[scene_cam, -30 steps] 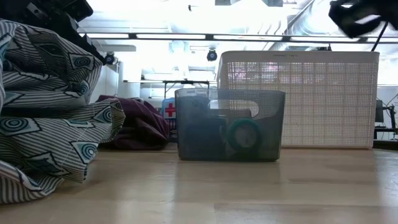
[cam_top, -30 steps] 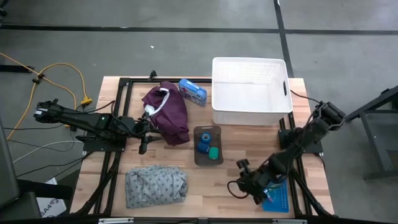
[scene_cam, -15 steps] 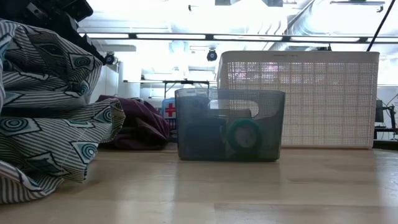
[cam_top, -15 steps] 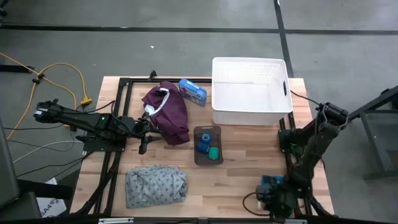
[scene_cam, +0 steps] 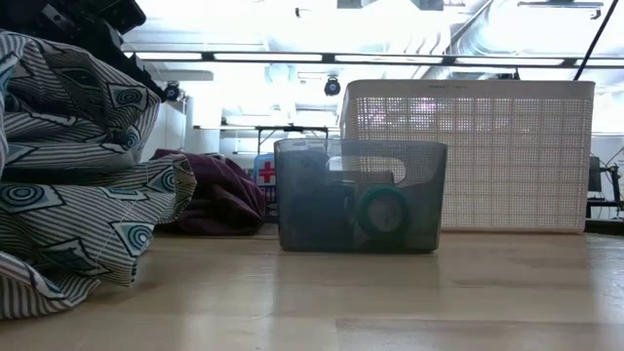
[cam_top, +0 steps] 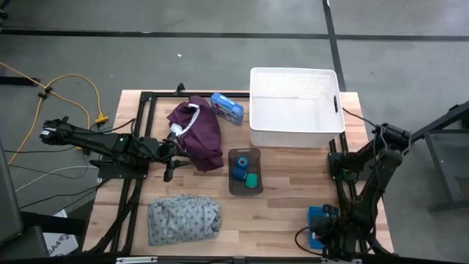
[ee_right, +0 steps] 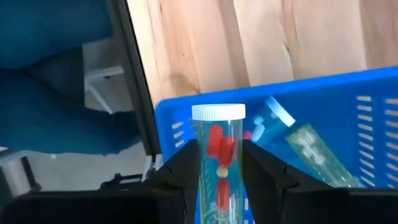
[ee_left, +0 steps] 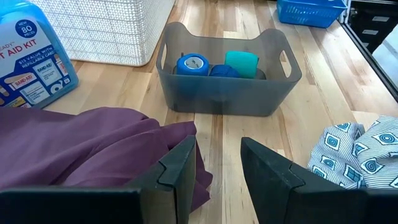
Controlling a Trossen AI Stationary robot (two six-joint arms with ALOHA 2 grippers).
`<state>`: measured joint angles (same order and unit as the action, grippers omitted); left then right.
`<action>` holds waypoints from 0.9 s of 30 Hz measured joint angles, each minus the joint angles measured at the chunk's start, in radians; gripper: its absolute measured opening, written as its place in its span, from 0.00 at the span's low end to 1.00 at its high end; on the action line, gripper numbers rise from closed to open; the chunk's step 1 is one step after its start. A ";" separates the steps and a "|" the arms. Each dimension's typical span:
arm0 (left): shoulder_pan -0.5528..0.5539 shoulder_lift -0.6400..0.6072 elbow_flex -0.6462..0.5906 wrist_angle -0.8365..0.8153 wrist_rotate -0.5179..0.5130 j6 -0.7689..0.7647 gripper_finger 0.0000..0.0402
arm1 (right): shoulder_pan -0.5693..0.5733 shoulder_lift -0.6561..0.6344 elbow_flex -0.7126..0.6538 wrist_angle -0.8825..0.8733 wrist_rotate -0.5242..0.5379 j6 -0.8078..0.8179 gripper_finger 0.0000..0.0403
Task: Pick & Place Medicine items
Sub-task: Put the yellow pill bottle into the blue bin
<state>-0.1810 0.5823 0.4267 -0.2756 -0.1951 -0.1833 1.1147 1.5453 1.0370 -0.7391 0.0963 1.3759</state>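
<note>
1. Two grippers: your right gripper [ee_right: 214,163] pinches a clear plastic vial with a white cap and red pills [ee_right: 218,149], directly over the blue slotted plastic basket [ee_right: 323,106].
2. Just beyond its fingertips, more clear vials [ee_right: 298,140] lie in that basket; its far end is cut off.
3. Your left gripper [ee_left: 214,163] hangs slightly parted and empty beside the maroon garment [ee_left: 93,146].
4. Ahead of it, the smoky grey plastic bin [ee_left: 227,93] holds the blue roll [ee_left: 191,64] and green roll [ee_left: 241,62].
5. From table level, those rolls blur behind the bin wall.
</note>
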 joint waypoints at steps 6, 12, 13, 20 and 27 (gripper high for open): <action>0.000 0.000 0.000 0.000 0.000 0.000 0.31 | -0.002 0.050 0.000 0.000 -0.048 0.009 0.24; 0.000 0.000 0.000 0.000 0.000 0.000 0.31 | -0.002 0.096 0.000 -0.015 -0.100 0.009 0.24; 0.000 0.000 0.000 0.000 0.000 0.000 0.31 | -0.002 0.100 0.000 -0.015 -0.100 0.009 0.24; 0.000 0.000 0.000 0.000 0.000 0.000 0.31 | -0.002 0.106 0.000 -0.015 -0.098 0.009 0.24; 0.000 0.000 0.000 0.000 0.000 0.000 0.31 | -0.002 0.106 0.000 -0.014 -0.096 0.016 0.29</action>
<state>-0.1806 0.5823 0.4267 -0.2757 -0.1951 -0.1829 1.1130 1.6512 1.0370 -0.7536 -0.0002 1.3914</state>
